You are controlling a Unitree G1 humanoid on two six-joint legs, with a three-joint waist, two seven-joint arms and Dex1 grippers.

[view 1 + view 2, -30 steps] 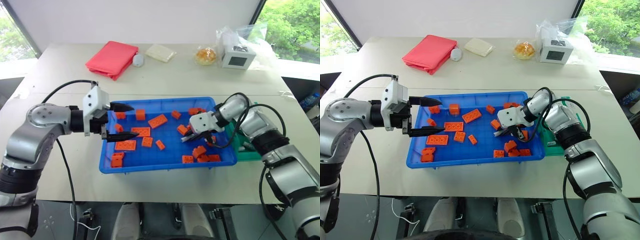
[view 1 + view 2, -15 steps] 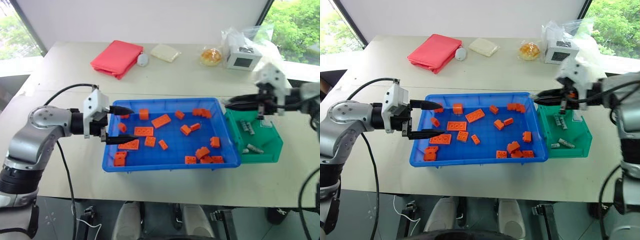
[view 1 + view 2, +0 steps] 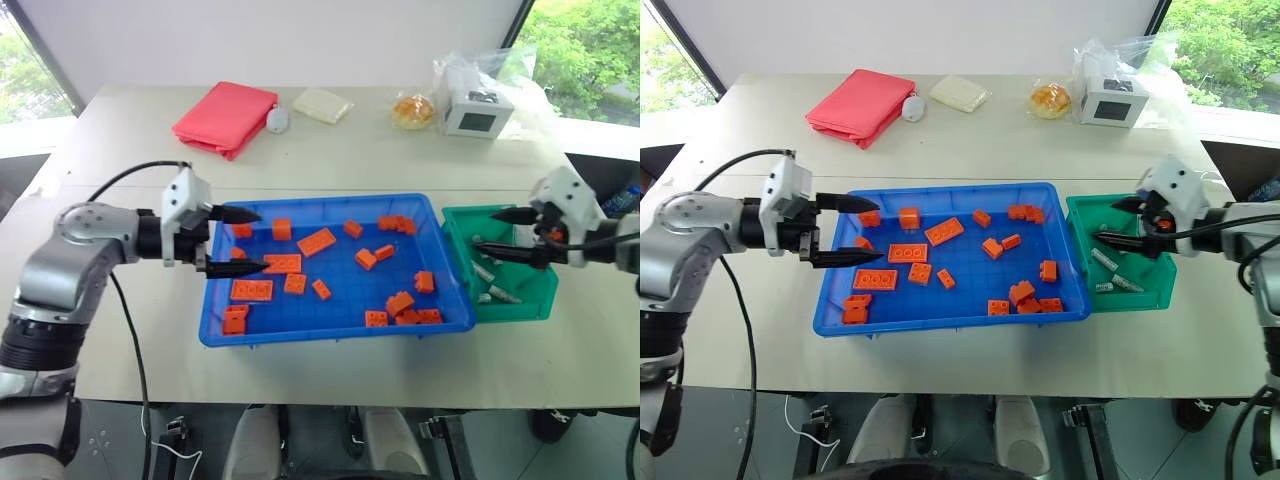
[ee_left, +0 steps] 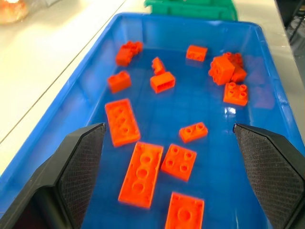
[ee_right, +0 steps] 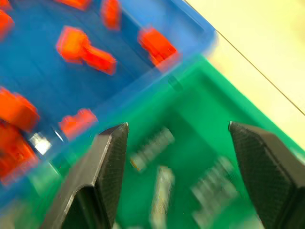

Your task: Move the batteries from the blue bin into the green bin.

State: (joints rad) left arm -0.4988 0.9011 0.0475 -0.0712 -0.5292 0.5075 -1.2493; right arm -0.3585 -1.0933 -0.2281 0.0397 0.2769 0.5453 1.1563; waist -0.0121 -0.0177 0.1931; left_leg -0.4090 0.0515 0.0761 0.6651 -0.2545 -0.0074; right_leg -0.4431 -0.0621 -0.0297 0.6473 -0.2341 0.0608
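The blue bin [image 3: 345,312] sits mid-table and holds several orange bricks [image 3: 315,241]; I make out no batteries in it. To its right stands the green bin [image 3: 522,309] with grey batteries [image 3: 484,271] lying on its floor; the right wrist view shows three of them [image 5: 153,146]. My right gripper [image 3: 506,234] hangs open over the green bin, nothing between its fingers [image 5: 112,162]. My left gripper [image 3: 260,240] hovers open and empty over the blue bin's left end, pointing along it [image 4: 167,126].
At the table's back lie a red folded cloth [image 3: 224,117], a white mouse [image 3: 277,120], a pale packet [image 3: 321,104], a wrapped bun [image 3: 411,111] and a white box in a plastic bag [image 3: 474,112]. Bare table lies in front of both bins.
My right gripper has swung out of the blue bin to above the green bin and gone from shut to open. The left gripper has barely moved.
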